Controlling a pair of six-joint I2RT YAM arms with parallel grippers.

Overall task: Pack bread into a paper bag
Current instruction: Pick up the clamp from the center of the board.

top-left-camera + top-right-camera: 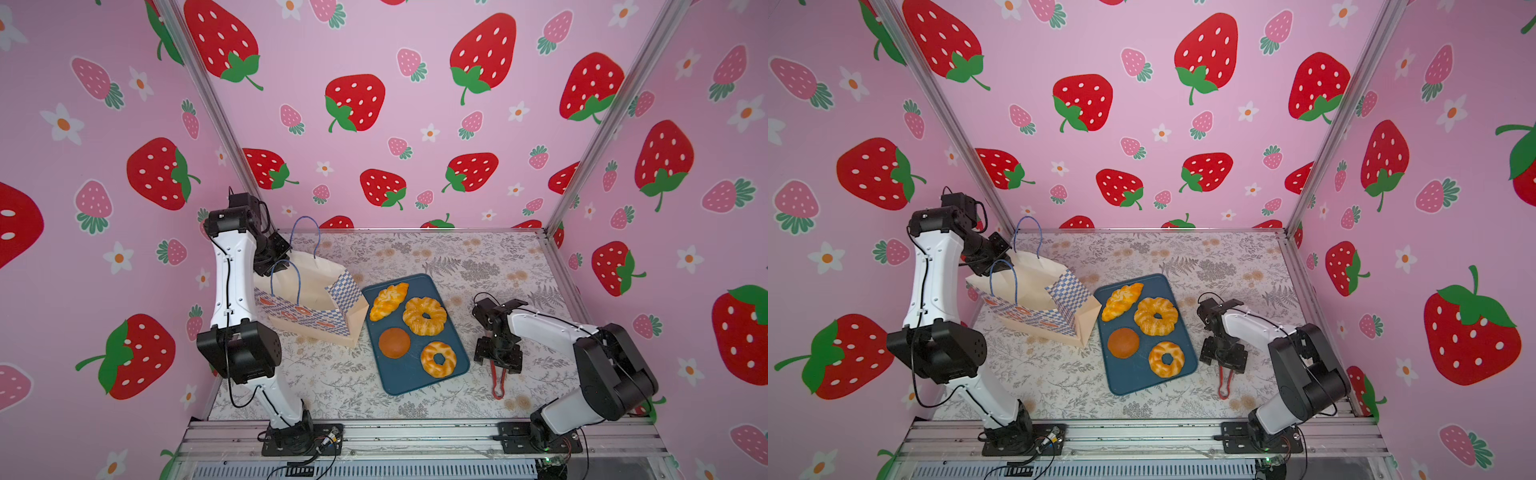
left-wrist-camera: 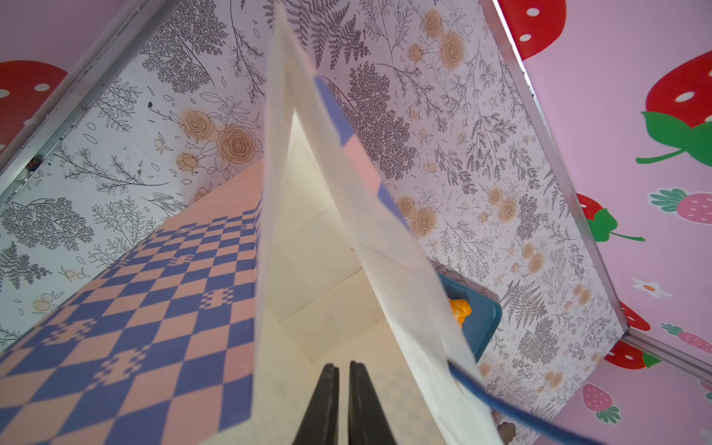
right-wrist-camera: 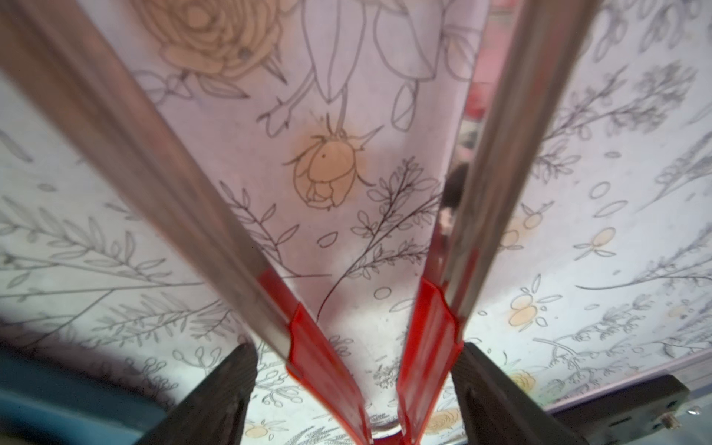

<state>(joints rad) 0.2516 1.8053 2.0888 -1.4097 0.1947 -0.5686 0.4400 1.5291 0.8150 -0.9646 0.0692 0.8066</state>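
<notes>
The cream paper bag (image 1: 309,291) with a blue checkered band leans at the back left, mouth open. My left gripper (image 1: 275,261) is shut on its rear rim by a blue cord handle; the left wrist view looks past the fingers (image 2: 327,389) into the bare inside of the bag (image 2: 308,269). The bread lies on a dark blue tray (image 1: 415,386): a croissant (image 1: 388,300), a larger twisted ring (image 1: 424,316), a brown bun (image 1: 394,342) and a smaller ring (image 1: 438,358). Right of the tray, my right gripper (image 3: 354,346) stands open around red-handled tongs (image 3: 427,331).
The tongs (image 1: 497,384) stick out from the right gripper toward the table's front edge. The tray touches the bag's right side. Metal frame posts and pink strawberry walls close in the flowered table at the back, left and right.
</notes>
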